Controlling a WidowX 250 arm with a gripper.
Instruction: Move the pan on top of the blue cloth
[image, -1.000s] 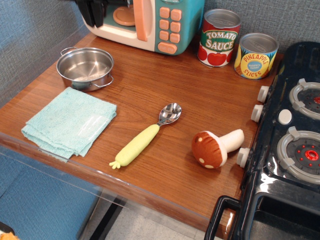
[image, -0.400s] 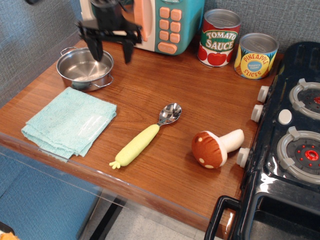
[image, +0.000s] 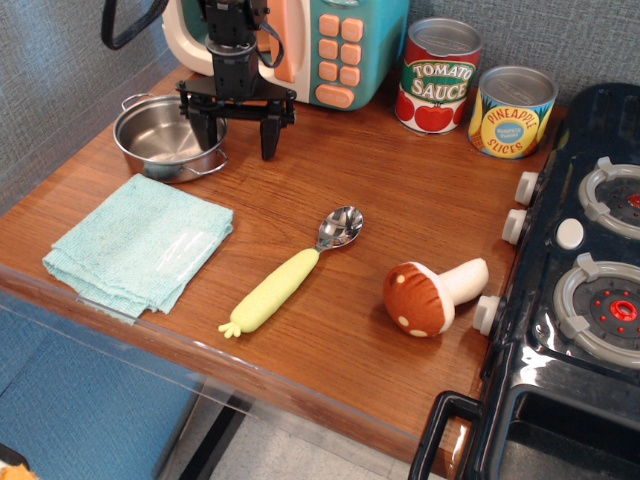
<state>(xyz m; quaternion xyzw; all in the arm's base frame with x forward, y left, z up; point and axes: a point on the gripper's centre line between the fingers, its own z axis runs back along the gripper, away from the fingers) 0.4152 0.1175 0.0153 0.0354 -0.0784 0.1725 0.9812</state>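
Straddling right rim of pan (image: 168, 137): hand (image: 239, 135), fingers wide, holding nothing. Blue cloth (image: 138, 243) just below pan on worktop (image: 400, 200).

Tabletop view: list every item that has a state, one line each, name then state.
pincer: open, one finger inside the pan's right rim, the other outside
pan: upright, empty, on the table, not on the cloth
blue cloth: folded, flat, bare
spoon: lying flat
mushroom: on its side
tomato sauce can: upright
pineapple can: upright
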